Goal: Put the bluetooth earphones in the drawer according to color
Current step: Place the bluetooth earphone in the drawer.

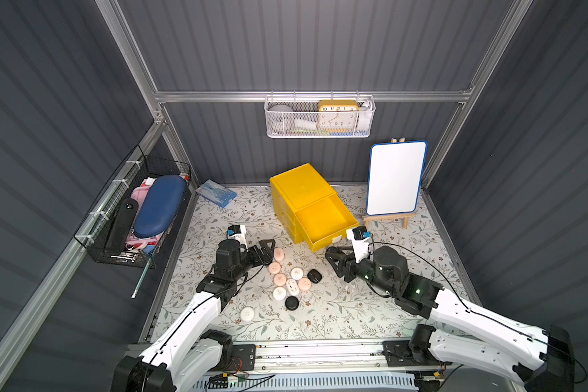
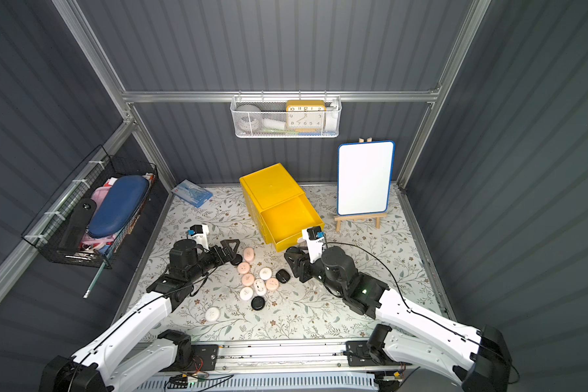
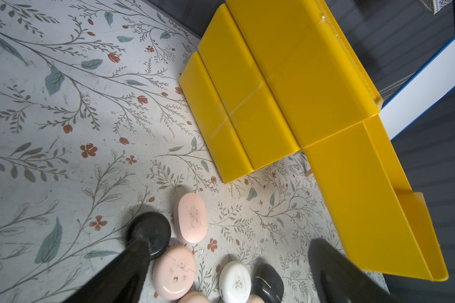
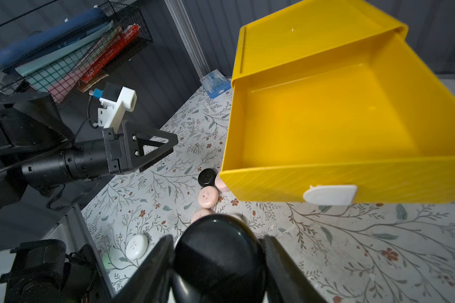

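Note:
The yellow drawer cabinet (image 1: 299, 186) stands at the back of the mat. Its top drawer (image 1: 326, 220) is pulled out and its tray (image 4: 326, 115) is empty. My right gripper (image 4: 218, 244) is shut on a black earphone case (image 4: 216, 251), in front of the open drawer's white tab (image 4: 330, 194). In a top view this gripper (image 1: 331, 258) sits just below the drawer's front corner. Several pink, white and black earphones (image 1: 292, 286) lie clustered mid-mat, and one white one (image 1: 247, 314) lies apart. My left gripper (image 3: 229, 244) is open over the cluster's far-left end, one finger (image 3: 134, 259) over a black case (image 3: 153, 230).
A whiteboard on a wooden easel (image 1: 396, 178) stands at the back right. A blue packet (image 1: 216, 193) lies at the back left. A black wire basket (image 1: 140, 217) hangs on the left wall. A white mesh basket holding a clock (image 1: 319, 117) hangs on the back wall.

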Robot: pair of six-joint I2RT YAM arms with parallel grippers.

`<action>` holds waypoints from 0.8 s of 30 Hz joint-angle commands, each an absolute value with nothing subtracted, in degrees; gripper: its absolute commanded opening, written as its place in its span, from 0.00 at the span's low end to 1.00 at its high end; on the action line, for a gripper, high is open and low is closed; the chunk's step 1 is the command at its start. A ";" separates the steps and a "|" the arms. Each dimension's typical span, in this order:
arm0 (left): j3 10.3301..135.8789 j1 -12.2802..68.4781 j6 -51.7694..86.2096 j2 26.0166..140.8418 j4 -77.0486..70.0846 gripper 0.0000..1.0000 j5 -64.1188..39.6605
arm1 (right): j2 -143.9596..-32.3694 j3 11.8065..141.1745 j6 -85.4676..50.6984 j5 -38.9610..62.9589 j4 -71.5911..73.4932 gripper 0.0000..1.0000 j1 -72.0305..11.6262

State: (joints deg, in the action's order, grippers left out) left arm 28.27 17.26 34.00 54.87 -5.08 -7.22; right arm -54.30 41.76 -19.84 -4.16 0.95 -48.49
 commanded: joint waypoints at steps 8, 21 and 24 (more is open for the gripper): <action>29.60 16.96 33.06 57.93 -5.04 0.99 -6.57 | -66.79 55.86 -17.11 1.93 -6.97 0.39 -35.13; 30.25 16.87 32.93 63.68 -6.23 0.99 -6.61 | -75.60 64.52 -15.22 3.52 -12.26 0.83 -30.96; 30.69 16.87 32.89 65.43 -6.24 0.99 -6.52 | -73.60 64.17 -15.21 3.23 -13.27 0.92 -30.87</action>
